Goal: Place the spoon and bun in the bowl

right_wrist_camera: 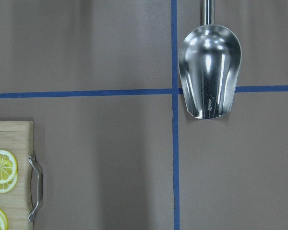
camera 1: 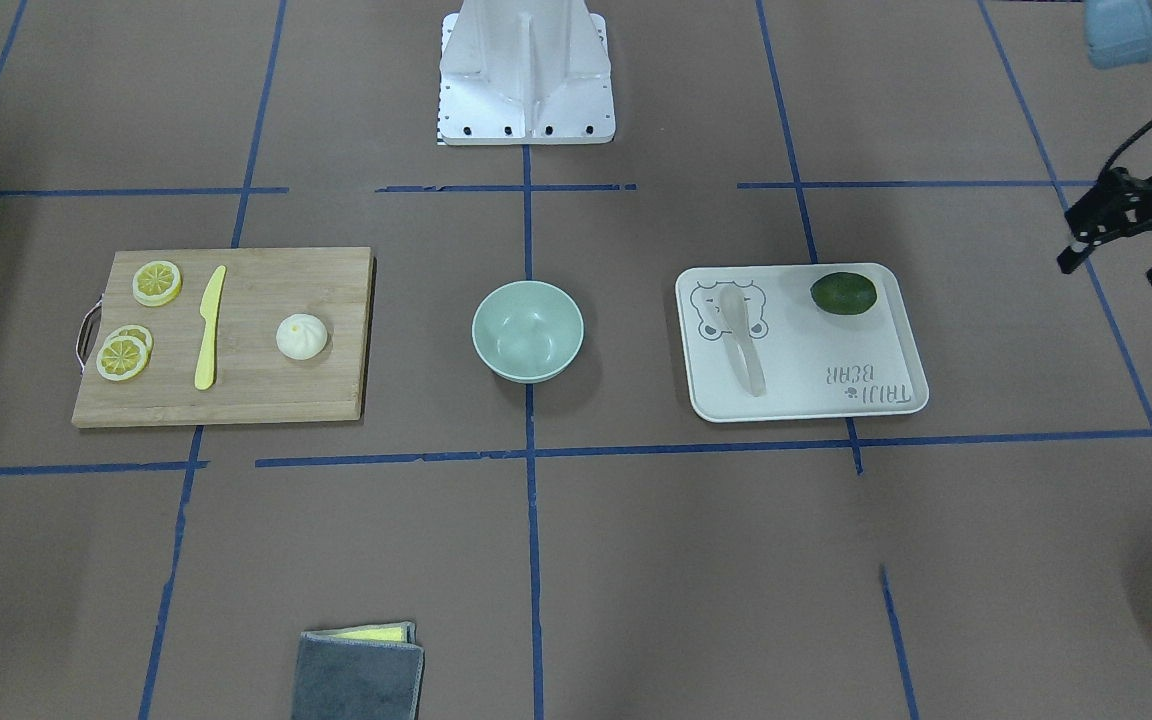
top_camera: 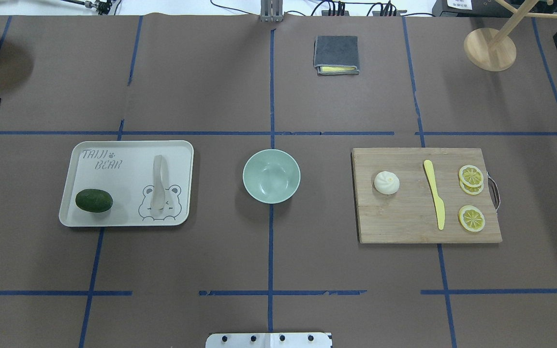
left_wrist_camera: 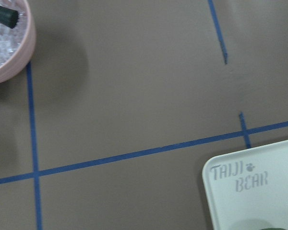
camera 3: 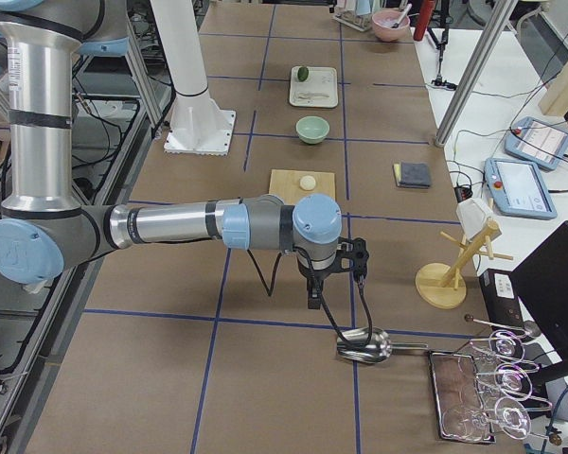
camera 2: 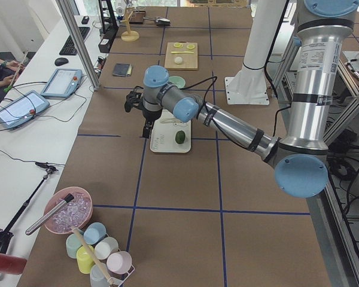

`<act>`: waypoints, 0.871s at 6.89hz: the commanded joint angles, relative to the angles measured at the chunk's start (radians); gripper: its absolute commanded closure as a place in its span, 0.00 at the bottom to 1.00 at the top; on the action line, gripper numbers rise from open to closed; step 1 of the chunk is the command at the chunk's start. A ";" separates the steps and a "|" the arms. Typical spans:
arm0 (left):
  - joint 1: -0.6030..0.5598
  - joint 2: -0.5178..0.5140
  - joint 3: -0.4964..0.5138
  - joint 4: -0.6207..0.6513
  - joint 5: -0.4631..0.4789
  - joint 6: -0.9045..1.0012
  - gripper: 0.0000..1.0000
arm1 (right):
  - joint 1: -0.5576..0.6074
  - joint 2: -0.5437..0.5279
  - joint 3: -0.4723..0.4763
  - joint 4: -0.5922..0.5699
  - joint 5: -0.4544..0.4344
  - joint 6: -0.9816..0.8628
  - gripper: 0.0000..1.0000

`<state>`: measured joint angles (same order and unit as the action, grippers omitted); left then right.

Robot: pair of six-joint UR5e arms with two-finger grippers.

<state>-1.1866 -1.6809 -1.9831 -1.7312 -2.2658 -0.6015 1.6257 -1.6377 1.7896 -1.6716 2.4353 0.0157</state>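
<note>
You have the spoon [camera 1: 744, 340] on the tray [camera 1: 806, 355] and the bun [camera 1: 302, 336] on the cutting board [camera 1: 266, 390]. The left gripper [camera 1: 1114, 270] is spread apart. The right gripper [camera 3: 314, 295] is spread apart too.

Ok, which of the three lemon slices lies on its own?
The lemon slice at the corner of the cutting board nearest the robot lies alone; the other two slices overlap, farther from the robot.
</note>
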 commanded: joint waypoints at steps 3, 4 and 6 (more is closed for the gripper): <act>0.376 -0.195 0.106 -0.066 0.292 -0.496 0.00 | -0.006 0.042 0.004 0.000 0.002 0.001 0.00; 0.460 -0.201 0.157 -0.115 0.390 -0.568 0.02 | -0.006 0.042 0.002 0.000 0.001 0.001 0.00; 0.504 -0.253 0.251 -0.128 0.416 -0.596 0.03 | -0.009 0.042 0.005 0.000 0.002 0.003 0.00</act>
<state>-0.7152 -1.9004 -1.7940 -1.8476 -1.8745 -1.1711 1.6183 -1.5954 1.7933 -1.6721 2.4365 0.0172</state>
